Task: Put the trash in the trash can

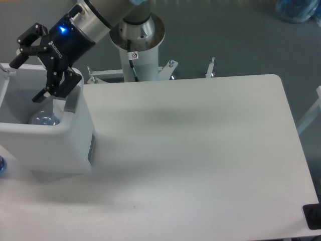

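Observation:
The trash can (50,150) is a large white boxy bin at the table's left edge, with a grey panel (72,101) on its right rim. The crushed clear plastic bottle (45,119) lies inside the bin, at the bottom near the front wall. My gripper (24,81) hangs over the bin's opening, just above the bottle, with its black fingers (15,59) spread wide and nothing between them. The flat pouch with the green stripe is out of view.
The arm's white pedestal (136,37) stands behind the table's far edge. A small blue object (1,164) shows at the left border beside the bin. A black item (313,216) sits at the table's near right corner. A blue bag (298,10) lies on the floor, top right.

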Tool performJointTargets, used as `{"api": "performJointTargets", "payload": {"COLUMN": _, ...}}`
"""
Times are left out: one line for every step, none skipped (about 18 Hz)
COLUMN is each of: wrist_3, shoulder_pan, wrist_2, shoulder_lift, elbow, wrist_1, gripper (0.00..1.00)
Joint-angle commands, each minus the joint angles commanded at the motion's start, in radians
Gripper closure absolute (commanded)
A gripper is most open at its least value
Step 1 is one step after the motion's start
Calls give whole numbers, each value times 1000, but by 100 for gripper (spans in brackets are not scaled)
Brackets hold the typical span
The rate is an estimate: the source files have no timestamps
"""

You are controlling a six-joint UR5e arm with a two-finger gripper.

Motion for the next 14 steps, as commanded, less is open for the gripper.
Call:
{"api": "performJointTargets", "payload": {"wrist_3": 0, "shoulder_pan": 11, "wrist_2": 0, "shoulder_lift": -2, "elbow": 12, "wrist_1": 0, "gripper": 0}}
{"api": "performJointTargets", "payload": {"wrist_3": 0, "shoulder_pan": 37, "wrist_2": 2, "shoulder_lift": -2, "elbow": 26, "wrist_1": 0, "gripper": 0}}
{"api": "performJointTargets", "payload": {"wrist_3": 0, "shoulder_pan": 72, "wrist_2": 2, "shoulder_lift": -5, "elbow": 38, "wrist_1": 0, "gripper": 0}}
{"api": "performJointTargets", "payload": {"wrist_3": 2, "shoulder_pan": 103, "wrist_2": 2, "shoulder_lift": -6, "elbow": 54, "wrist_1": 0, "gripper": 0}}
{"api": "performJointTargets", "payload": {"wrist_3": 2, "shoulder_pan": 129, "wrist_2": 2, "shoulder_lift": -11, "elbow": 66, "wrist_1": 0, "gripper": 0}}
{"api": "performJointTargets", "payload": {"wrist_3": 2, "shoulder_pan": 153, "wrist_2": 2, "shoulder_lift": -24, "elbow": 78, "wrist_1": -2, "gripper": 0}}
{"api": "performJointTargets", "payload": {"wrist_3": 2, "shoulder_pan": 184, "wrist_2": 2, "shoulder_lift": -40, "elbow": 90, "wrist_1": -2, "gripper": 0}}
{"api": "performJointTargets", "payload": {"wrist_3": 0, "shoulder_pan": 216, "wrist_2": 2, "shoulder_lift": -55, "elbow": 103, "wrist_1": -2, "gripper": 0}}
{"api": "performJointTargets", "payload": {"wrist_3": -3, "shoulder_pan": 244, "wrist_2": 2, "shoulder_lift": -80, "elbow": 115, "wrist_1": -2, "gripper": 0}}
{"api": "performJointTargets", "payload": {"wrist_3": -3, "shoulder_pan": 270, "wrist_2": 3, "shoulder_lift": -103, "elbow": 126, "wrist_1": -2, "gripper": 0}}
{"api": "performJointTargets", "payload": {"wrist_3": -2, "shoulder_pan": 296, "wrist_2": 5, "shoulder_lift": -129, "elbow": 135, "wrist_1": 0, "gripper": 0}}
{"api": "performJointTargets", "payload": {"wrist_3": -2, "shoulder_pan": 323, "wrist_2": 8, "shoulder_lift": -153, "elbow": 146, "wrist_1": 0, "gripper": 0}}
{"api": "performJointTargets", "payload": {"wrist_3": -2, "shoulder_pan": 346, "wrist_2": 11, "shoulder_lift": -179, "elbow": 158, "wrist_1": 2, "gripper": 0}}
{"api": "performJointTargets", "payload": {"wrist_3": 0, "shoulder_pan": 370, "wrist_2": 12, "shoulder_lift": -202, "elbow": 172, "wrist_1": 2, "gripper": 0}}
